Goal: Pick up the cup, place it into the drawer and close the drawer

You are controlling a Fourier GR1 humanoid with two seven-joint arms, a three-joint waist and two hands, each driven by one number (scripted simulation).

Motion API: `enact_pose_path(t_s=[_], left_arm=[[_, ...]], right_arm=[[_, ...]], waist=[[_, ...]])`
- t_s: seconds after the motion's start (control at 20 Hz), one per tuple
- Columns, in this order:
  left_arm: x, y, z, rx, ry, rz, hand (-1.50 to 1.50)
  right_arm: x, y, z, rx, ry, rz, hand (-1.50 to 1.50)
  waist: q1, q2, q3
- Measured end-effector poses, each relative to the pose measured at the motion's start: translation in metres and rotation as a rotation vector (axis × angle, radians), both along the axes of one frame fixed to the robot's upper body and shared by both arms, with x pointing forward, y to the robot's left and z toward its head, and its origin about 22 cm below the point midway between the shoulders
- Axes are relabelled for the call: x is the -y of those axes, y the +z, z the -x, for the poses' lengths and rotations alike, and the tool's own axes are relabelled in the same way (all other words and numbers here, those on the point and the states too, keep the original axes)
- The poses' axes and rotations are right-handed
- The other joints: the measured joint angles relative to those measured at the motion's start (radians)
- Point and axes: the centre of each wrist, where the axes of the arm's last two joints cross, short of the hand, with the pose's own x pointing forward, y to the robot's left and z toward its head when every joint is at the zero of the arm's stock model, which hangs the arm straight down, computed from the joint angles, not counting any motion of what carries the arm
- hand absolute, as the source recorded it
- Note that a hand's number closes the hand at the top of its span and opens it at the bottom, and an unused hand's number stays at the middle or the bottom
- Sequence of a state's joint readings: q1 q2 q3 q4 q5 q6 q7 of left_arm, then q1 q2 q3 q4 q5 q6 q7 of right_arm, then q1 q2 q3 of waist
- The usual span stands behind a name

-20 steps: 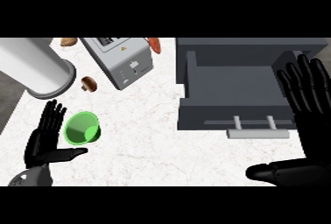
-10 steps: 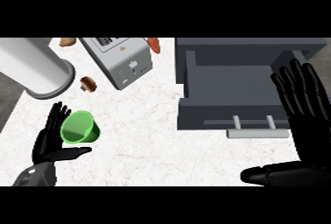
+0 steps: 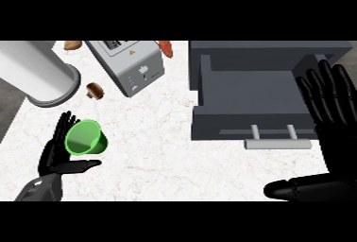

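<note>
Counter (image 3: pixel 174 156), white marbled top; green cup (image 3: pixel 86 137) near its left edge, standing on its base with the open mouth facing up, right against the left hand (image 3: pixel 61 153); fingers (image 3: pixel 61 130) straight up behind the cup, thumb (image 3: pixel 78 166) out beneath it, not curled round; hand wide, cup cradled rather than clasped.

Drawer (image 3: pixel 252 101) at the counter's right side, grey, pulled open, inside bare; its pale handle (image 3: pixel 277 142) on the front panel, toward the near edge.

Right hand (image 3: pixel 333 106) at the right edge of the counter, beside the drawer's right wall; fingers straight and spread, pointing toward the far edge; thumb (image 3: pixel 300 187) stretched leftward near the near edge; wide, holding nothing.

Far left corner: large white cylinder (image 3: pixel 38 73) standing upright; next to it a grey toaster-like appliance (image 3: pixel 127 64), set at an angle; small brown mushroom (image 3: pixel 96 90) between the two; an orange-red piece (image 3: pixel 165 48) and a brownish item (image 3: pixel 72 45) at the far edge, both partly cut off.
</note>
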State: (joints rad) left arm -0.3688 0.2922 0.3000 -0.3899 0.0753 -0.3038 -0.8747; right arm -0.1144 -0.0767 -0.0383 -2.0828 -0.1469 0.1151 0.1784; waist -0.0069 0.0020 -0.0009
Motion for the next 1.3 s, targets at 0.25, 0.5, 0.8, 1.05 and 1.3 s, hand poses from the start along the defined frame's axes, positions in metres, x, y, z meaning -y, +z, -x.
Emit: enact_pose_path(t_s=[0.25, 0.5, 0.8, 1.05, 1.3], left_arm=[[0.013, -0.003, -0.008, 0.001, 0.000, 0.034, -1.50], [0.012, -0.006, -0.006, -0.019, -0.004, 0.079, -1.50], [0.015, -0.004, -0.011, -0.021, -0.055, 0.145, -1.50], [0.017, -0.003, -0.013, -0.010, -0.088, 0.189, 1.50], [0.025, -0.001, -0.018, 0.044, -0.094, 0.180, 1.50]], right_arm=[[0.003, 0.004, -0.002, 0.000, 0.004, 0.008, -1.50], [0.004, 0.000, 0.002, -0.006, 0.007, 0.007, -1.50], [0.004, -0.002, -0.001, 0.001, 0.007, 0.004, -1.50], [0.005, 0.002, 0.000, 0.001, 0.006, 0.000, -1.50], [0.003, -0.003, 0.003, -0.002, 0.004, 0.007, -1.50]], waist=[[-0.002, 0.001, 0.000], [-0.005, 0.001, 0.000], [-0.007, 0.003, -0.001], [-0.008, 0.003, -0.001], [-0.008, 0.003, -0.001]])
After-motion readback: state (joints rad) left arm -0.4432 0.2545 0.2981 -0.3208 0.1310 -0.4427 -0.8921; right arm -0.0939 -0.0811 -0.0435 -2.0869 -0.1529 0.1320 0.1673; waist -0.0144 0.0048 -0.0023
